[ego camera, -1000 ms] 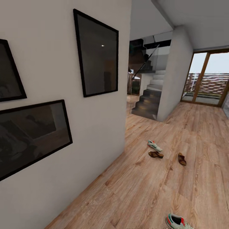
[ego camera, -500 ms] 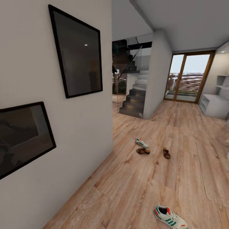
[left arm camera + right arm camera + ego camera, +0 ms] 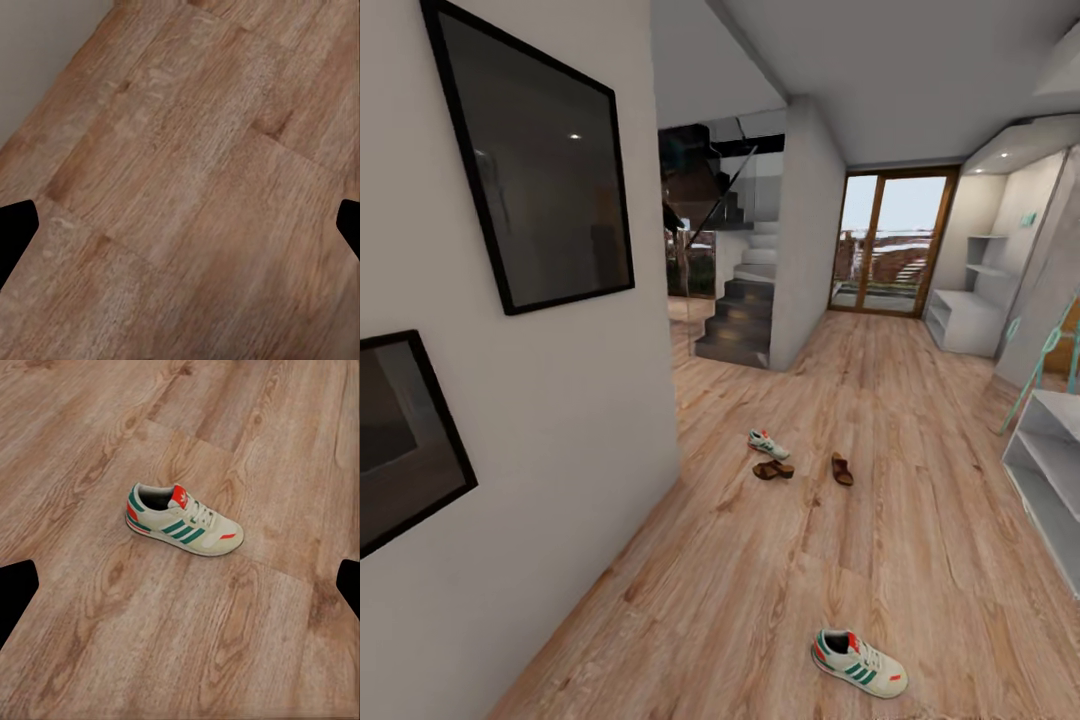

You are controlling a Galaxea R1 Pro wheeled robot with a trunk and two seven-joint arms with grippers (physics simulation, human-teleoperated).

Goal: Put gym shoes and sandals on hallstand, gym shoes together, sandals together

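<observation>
At the right edge of the head view the hallstand is near and plain to see. One gym shoe (image 3: pixel 858 662) lies alone on the corridor floor (image 3: pixel 880 400); the other gym shoe (image 3: pixel 768 444) sits farther off, just beside one sandal (image 3: pixel 772 469), the second sandal (image 3: pixel 842 469) nearby. The right pincer (image 3: pixel 180 585) hangs spread above the near shoe, apart from it. The left pincer (image 3: pixel 180 225), tips cut off, hangs spread over bare planks.
</observation>
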